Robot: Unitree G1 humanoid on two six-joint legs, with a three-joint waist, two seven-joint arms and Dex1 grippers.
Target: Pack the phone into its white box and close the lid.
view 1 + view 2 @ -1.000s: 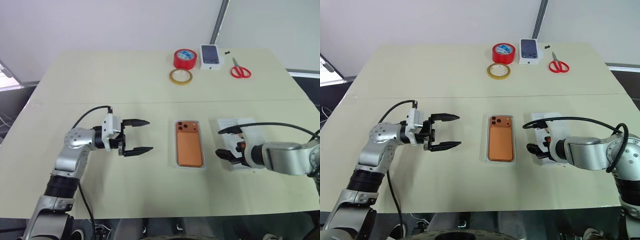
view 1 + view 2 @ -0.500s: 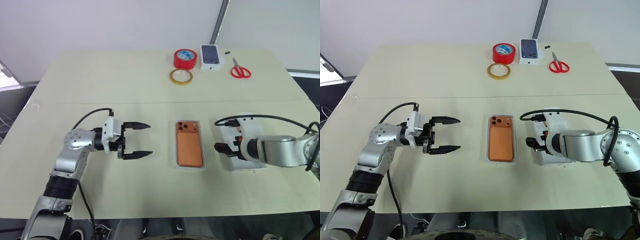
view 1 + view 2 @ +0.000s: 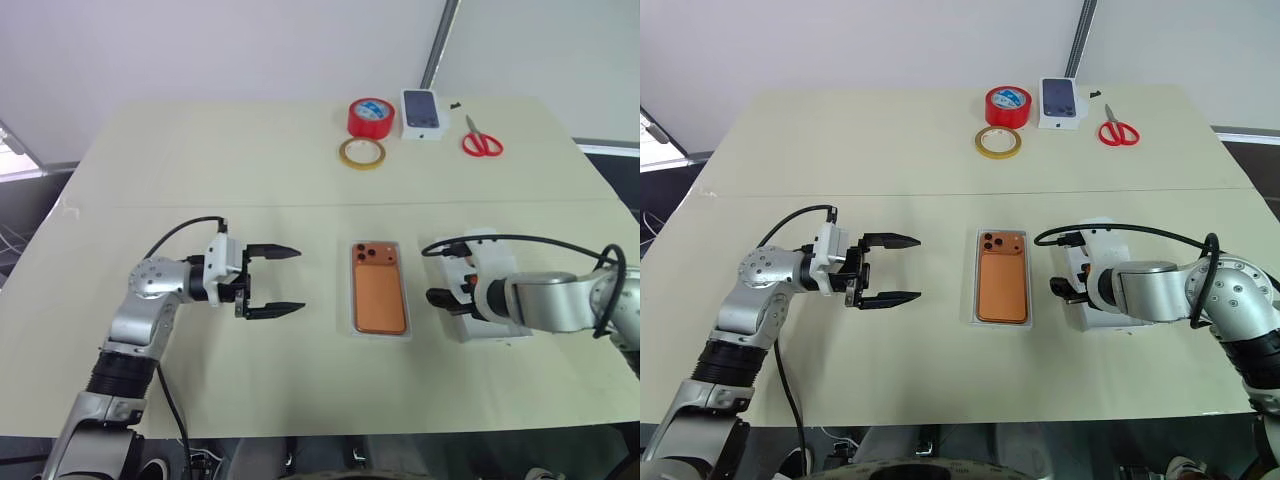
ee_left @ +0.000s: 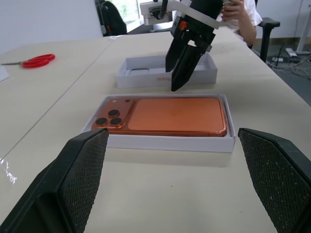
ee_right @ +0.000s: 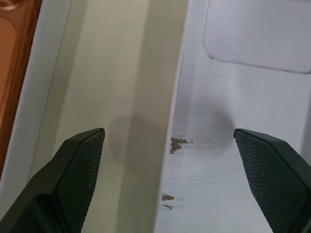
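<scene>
The orange phone (image 3: 379, 288) lies back up inside the white box (image 3: 379, 333) at the middle of the table. To its right, the lid (image 3: 492, 325) lies hollow side up. My right gripper (image 3: 450, 295) hangs open over the lid's left wall (image 5: 177, 121), one finger above the bare table and the other above the lid's white hollow. My left gripper (image 3: 275, 280) is open and level to the left of the box, pointing at it with a gap of table between them. In the left wrist view, the phone (image 4: 165, 114) lies in front of the lid (image 4: 146, 77).
At the far side of the table stand a red tape roll (image 3: 370, 117), a yellowish tape ring (image 3: 361, 152), a small white carton (image 3: 422, 113) and red scissors (image 3: 481, 141). A seated person (image 4: 243, 19) is beyond the table.
The right arm's elbow has swung while its gripper stayed over the lid's left wall. The left arm, the phone and the box have not moved.
</scene>
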